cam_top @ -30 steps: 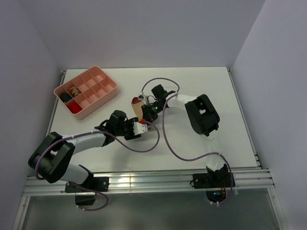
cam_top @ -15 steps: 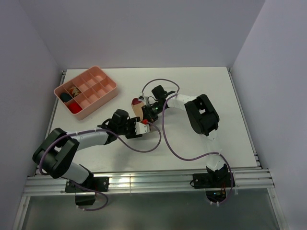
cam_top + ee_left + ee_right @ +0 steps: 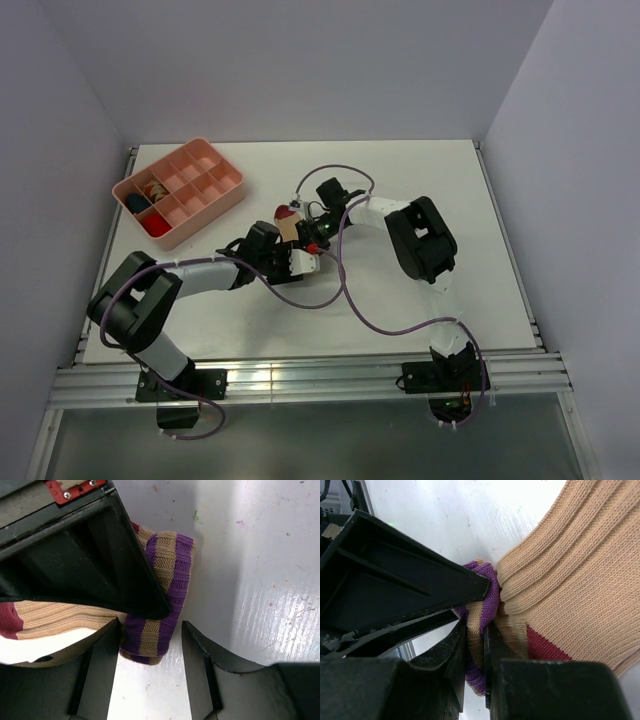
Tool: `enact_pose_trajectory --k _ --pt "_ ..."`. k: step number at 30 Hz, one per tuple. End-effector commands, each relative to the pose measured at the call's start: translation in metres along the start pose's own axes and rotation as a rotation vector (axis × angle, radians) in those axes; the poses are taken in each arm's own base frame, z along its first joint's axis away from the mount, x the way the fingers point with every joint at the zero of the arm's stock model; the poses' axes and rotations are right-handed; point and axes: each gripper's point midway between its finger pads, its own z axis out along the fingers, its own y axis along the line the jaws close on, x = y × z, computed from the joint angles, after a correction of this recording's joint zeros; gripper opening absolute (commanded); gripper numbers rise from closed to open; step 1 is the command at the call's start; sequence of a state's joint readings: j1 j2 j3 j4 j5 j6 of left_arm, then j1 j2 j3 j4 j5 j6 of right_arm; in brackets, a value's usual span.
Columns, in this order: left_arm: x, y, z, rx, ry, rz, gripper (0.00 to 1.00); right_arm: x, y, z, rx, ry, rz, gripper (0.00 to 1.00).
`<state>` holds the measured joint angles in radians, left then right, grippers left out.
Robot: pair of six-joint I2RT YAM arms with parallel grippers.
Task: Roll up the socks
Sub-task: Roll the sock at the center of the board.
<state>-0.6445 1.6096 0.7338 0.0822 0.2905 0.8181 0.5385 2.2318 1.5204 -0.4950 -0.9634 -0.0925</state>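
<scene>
A tan ribbed sock (image 3: 286, 222) with a dark red toe (image 3: 287, 210) lies mid-table. Its purple-and-tan striped cuff (image 3: 161, 603) is folded over into a small roll. My right gripper (image 3: 476, 647) is shut on that cuff (image 3: 481, 611), pinching the fabric between its fingers, with the tan sock body (image 3: 570, 575) beside it. My left gripper (image 3: 150, 652) is open; the end of the cuff roll sits between its fingertips, against the left finger and apart from the right one. In the top view the two grippers, left (image 3: 301, 261) and right (image 3: 311, 237), meet at the sock.
A pink compartment tray (image 3: 222, 196) stands at the back left, holding a dark blue bundle (image 3: 135, 203), a red bundle (image 3: 153, 225) and a patterned one (image 3: 155, 187). Purple cables (image 3: 345, 300) loop over the table between the arms. Grey walls close in both sides.
My left arm has reached farther forward and to the right, bringing its gripper up to the sock cuff. The right gripper and the sock have stayed put.
</scene>
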Motion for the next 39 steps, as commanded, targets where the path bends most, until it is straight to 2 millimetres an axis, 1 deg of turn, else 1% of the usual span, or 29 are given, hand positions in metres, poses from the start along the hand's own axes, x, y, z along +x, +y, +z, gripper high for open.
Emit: enact_pose_trajectory --k 1,3,6,10,12,13,14,15,16,18,19,20,21,22,24,25,26,27,28,29,30,31,32,34,35,36,37,38,39 --pt "0.004 -0.011 0.004 0.047 0.038 0.003 0.56 0.06 -0.052 0.012 0.17 0.164 0.13 0.0" --pt "0.007 -0.015 0.006 0.066 0.051 -0.002 0.54 0.06 -0.052 0.012 0.168 0.162 0.137 0.0" --pt "0.013 -0.021 0.009 0.093 0.08 -0.004 0.47 0.06 -0.053 0.012 0.17 0.16 0.138 0.0" --pt "0.013 -0.021 0.013 0.12 0.104 -0.021 0.34 0.06 -0.053 0.011 0.172 0.156 0.137 0.0" --pt "0.013 -0.022 0.016 0.135 0.109 -0.033 0.25 0.056 -0.05 0.008 0.176 0.139 0.128 0.0" --pt "0.015 -0.025 0.016 0.144 0.118 -0.045 0.17 0.054 -0.049 0.007 0.179 0.131 0.119 0.02" --pt "0.015 -0.026 0.015 0.153 0.12 -0.051 0.13 0.048 -0.046 0.004 0.186 0.11 0.1 0.04" --pt "0.014 -0.025 0.016 0.156 0.125 -0.062 0.1 0.047 -0.044 0.002 0.195 0.103 0.101 0.07" --pt "0.015 -0.027 0.016 0.167 0.134 -0.075 0.08 0.044 -0.044 0.0 0.205 0.092 0.094 0.17" --pt "0.014 -0.029 0.018 0.186 0.142 -0.097 0.02 0.032 -0.041 -0.011 0.257 0.044 0.069 0.26" --pt "0.013 -0.029 0.018 0.192 0.142 -0.104 0.01 0.026 -0.04 -0.015 0.276 0.02 0.061 0.34" --pt "0.017 -0.033 0.018 0.211 0.156 -0.118 0.0 0.017 -0.037 -0.025 0.312 -0.029 0.029 0.38" --pt "0.012 -0.034 0.018 0.226 0.145 -0.122 0.0 0.01 -0.035 -0.031 0.333 -0.067 0.036 0.42" --pt "0.012 -0.034 0.018 0.234 0.146 -0.125 0.0 -0.004 -0.026 -0.044 0.359 -0.123 -0.005 0.5" --pt "0.012 -0.038 0.018 0.26 0.149 -0.141 0.0 -0.018 -0.03 -0.064 0.431 -0.234 0.019 0.57" --pt "0.012 -0.04 0.017 0.271 0.152 -0.147 0.0 -0.033 -0.019 -0.082 0.456 -0.306 -0.011 0.58" --pt "0.01 -0.04 0.017 0.28 0.148 -0.15 0.0 -0.044 -0.018 -0.096 0.479 -0.369 -0.026 0.59" --pt "0.01 -0.039 0.016 0.288 0.153 -0.162 0.0 -0.046 -0.023 -0.107 0.535 -0.411 -0.006 0.59" --pt "0.007 -0.04 0.015 0.299 0.143 -0.169 0.0 -0.052 -0.022 -0.119 0.566 -0.452 -0.005 0.61" --pt "0.007 -0.042 0.014 0.309 0.149 -0.186 0.0 -0.06 -0.015 -0.139 0.602 -0.52 -0.012 0.61" --pt "0.003 -0.038 0.014 0.304 0.142 -0.194 0.0 -0.063 -0.019 -0.153 0.663 -0.559 -0.003 0.62" --pt "0.002 -0.036 0.014 0.302 0.141 -0.21 0.0 -0.069 -0.01 -0.171 0.697 -0.614 -0.012 0.63" --pt "0.0 -0.034 0.014 0.298 0.139 -0.223 0.0 -0.068 -0.01 -0.181 0.719 -0.647 0.002 0.63" --pt "-0.003 -0.03 0.014 0.294 0.14 -0.261 0.0 -0.067 -0.011 -0.209 0.783 -0.73 0.02 0.64" --pt "-0.004 -0.031 0.015 0.295 0.142 -0.295 0.0 -0.065 0.0 -0.224 0.794 -0.792 0.004 0.64" --pt "-0.005 -0.028 0.016 0.292 0.135 -0.309 0.0 -0.062 0.001 -0.239 0.824 -0.835 0.003 0.64" --pt "-0.003 -0.031 0.015 0.307 0.145 -0.32 0.0 -0.062 0.017 -0.26 0.859 -0.905 -0.025 0.65" --pt "-0.002 -0.032 0.016 0.312 0.151 -0.344 0.0 -0.056 0.018 -0.264 0.879 -0.934 -0.051 0.66" --pt "-0.004 -0.028 0.016 0.311 0.146 -0.354 0.0 -0.053 0.025 -0.271 0.89 -0.966 -0.069 0.66"
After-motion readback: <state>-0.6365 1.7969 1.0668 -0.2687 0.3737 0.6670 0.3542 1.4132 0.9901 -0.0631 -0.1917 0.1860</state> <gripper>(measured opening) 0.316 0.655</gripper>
